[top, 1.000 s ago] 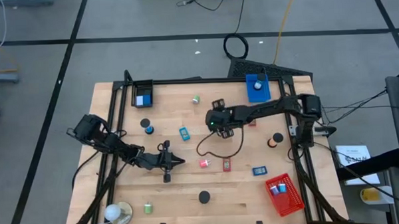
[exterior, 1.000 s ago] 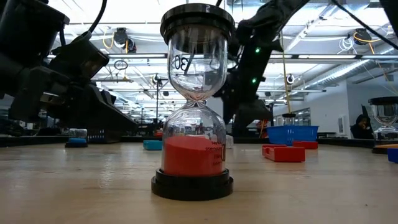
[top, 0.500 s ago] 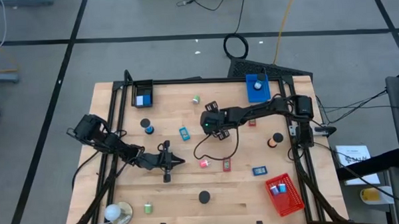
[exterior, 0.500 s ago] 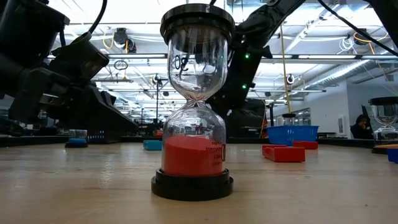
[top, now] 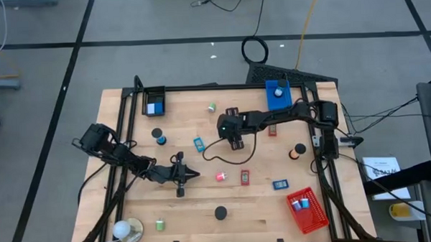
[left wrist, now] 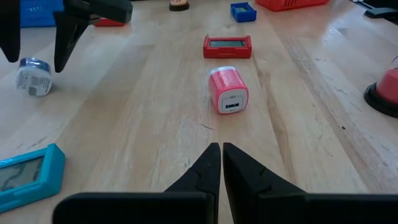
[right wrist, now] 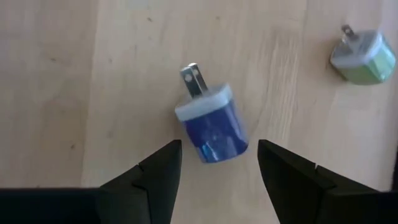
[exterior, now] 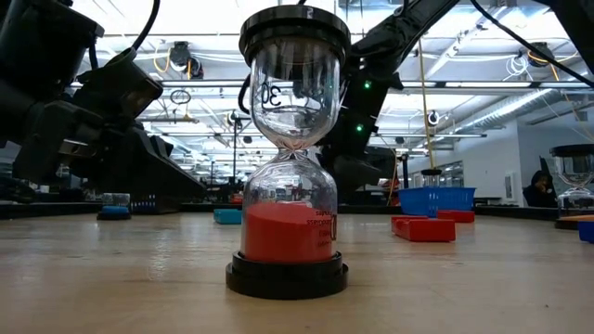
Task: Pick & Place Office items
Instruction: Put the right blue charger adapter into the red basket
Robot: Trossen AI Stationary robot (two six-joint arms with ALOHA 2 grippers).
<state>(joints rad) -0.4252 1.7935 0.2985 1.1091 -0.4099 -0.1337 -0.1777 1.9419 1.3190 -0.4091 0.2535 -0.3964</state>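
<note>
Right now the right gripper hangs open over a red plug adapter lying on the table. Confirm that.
Wrong in one respect: the plug adapter is blue, not red. The right wrist view shows it lying on the table, prongs out, between the open fingers of the right gripper, untouched.

Hourglass [exterior: 289,158] stood at table [top: 261,205] front edge, centre. Charger [left wrist: 227,90] lay just ahead of L gripper [left wrist: 221,163], a flat case [left wrist: 227,45] beyond it. Plug [right wrist: 211,123] lay between R gripper [right wrist: 219,163] fingers.
</note>
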